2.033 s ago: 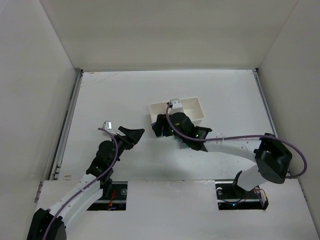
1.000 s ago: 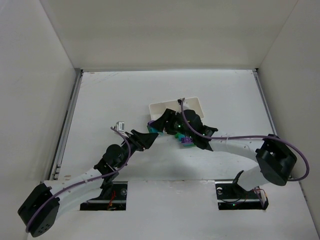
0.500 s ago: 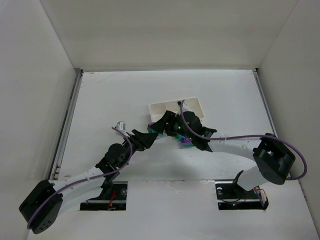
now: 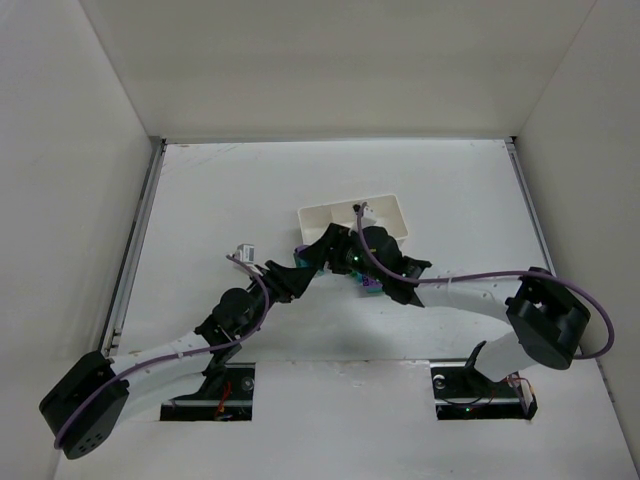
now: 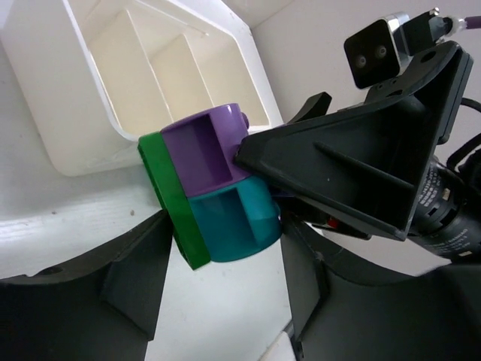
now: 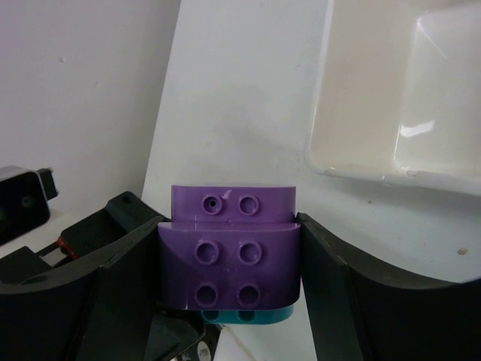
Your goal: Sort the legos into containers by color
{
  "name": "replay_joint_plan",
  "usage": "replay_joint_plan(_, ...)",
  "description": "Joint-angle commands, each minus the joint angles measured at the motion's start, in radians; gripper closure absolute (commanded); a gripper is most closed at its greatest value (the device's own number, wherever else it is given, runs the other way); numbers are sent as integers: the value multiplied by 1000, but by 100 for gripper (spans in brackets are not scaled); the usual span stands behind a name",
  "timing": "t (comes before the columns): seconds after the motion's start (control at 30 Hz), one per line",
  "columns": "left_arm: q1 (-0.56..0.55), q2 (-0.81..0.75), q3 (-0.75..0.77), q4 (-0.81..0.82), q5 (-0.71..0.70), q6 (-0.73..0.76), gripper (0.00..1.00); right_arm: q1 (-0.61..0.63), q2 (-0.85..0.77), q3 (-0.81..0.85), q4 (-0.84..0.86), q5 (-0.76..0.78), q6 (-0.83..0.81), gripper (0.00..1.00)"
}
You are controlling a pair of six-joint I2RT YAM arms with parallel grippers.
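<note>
Three legos (image 5: 214, 195) show locked in one clump: one green plate (image 5: 169, 199), one purple brick (image 5: 207, 147) and one teal brick (image 5: 237, 222). The clump is held off the table (image 4: 450, 200), just near-left of the one white tray (image 5: 98, 143) with its three compartments. The right hand (image 6: 229, 263) is clamped on the purple side, while the left hand (image 5: 218, 278) has its two fingers either side of the green and teal end; whether they press on it I cannot tell.

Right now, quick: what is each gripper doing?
Left gripper: jaws straddle the joined purple, teal and green plastic toy bricks; grip cannot be told.
Right gripper: closed on those bricks.
</note>
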Motion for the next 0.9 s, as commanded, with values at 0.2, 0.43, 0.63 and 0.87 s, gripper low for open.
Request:
replay_joint_plan(0.2,-26,1,15,76,-25,11,67,16,-20,-30,94,1,1,19)
replay_joint_plan(0.43,-23,-2,19,64,-31,14,70,17,-37,-38,83,15,-9,10)
replay_joint_plan(0.63,-15,16,12,64,-31,16,72,-1,-75,-53,65,30,-35,3)
replay_joint_plan(0.87,-11,24,12,38,-36,39,72,-20,-97,-63,41,38,-55,9)
